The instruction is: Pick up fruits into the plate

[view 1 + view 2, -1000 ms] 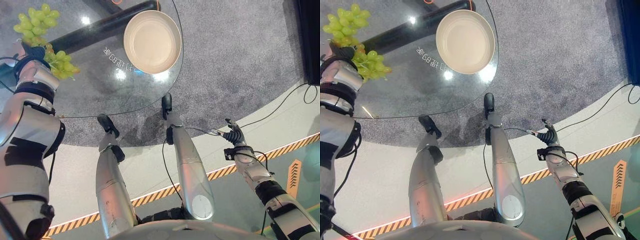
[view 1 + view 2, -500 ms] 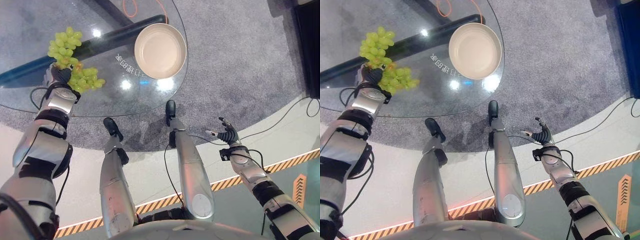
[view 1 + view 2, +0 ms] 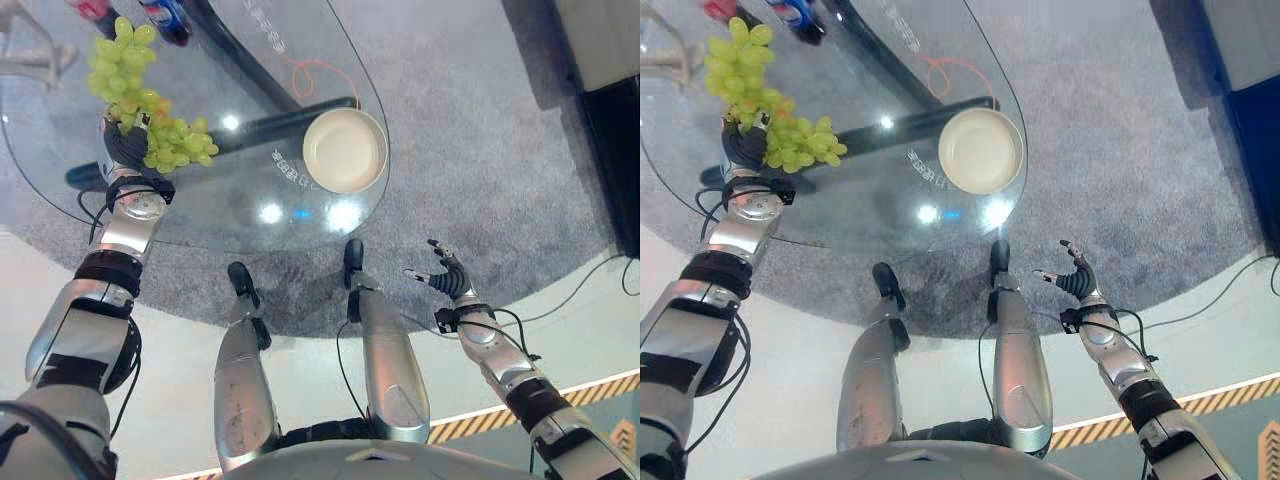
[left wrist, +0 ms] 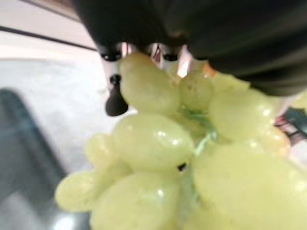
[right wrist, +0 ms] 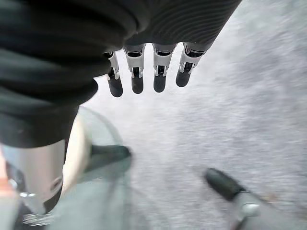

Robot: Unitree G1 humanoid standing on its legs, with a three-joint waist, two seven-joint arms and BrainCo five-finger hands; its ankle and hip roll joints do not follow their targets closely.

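Observation:
A bunch of green grapes [image 3: 128, 78] hangs over the left part of the round glass table [image 3: 250, 215], with my left hand [image 3: 124, 152] shut on its middle. In the left wrist view the grapes [image 4: 153, 143] sit tight against the fingers [image 4: 115, 98]. An empty cream plate [image 3: 345, 150] stands on the table's right side, well apart from the grapes. My right hand [image 3: 446, 281] is off the table, low on the right over the carpet, open with fingers [image 5: 137, 79] straight and holding nothing.
A dark bar [image 3: 260, 125] of the table base runs under the glass toward the plate. An orange cable [image 3: 315, 72] lies on the grey carpet beyond. Small red and blue items [image 3: 160, 15] stand at the far left. A dark cabinet [image 3: 612, 120] is at the right.
The camera has tilted, so the whole scene has shifted and shows more of the table. My left hand keeps the grapes and holds them higher. The right hand has risen a little.

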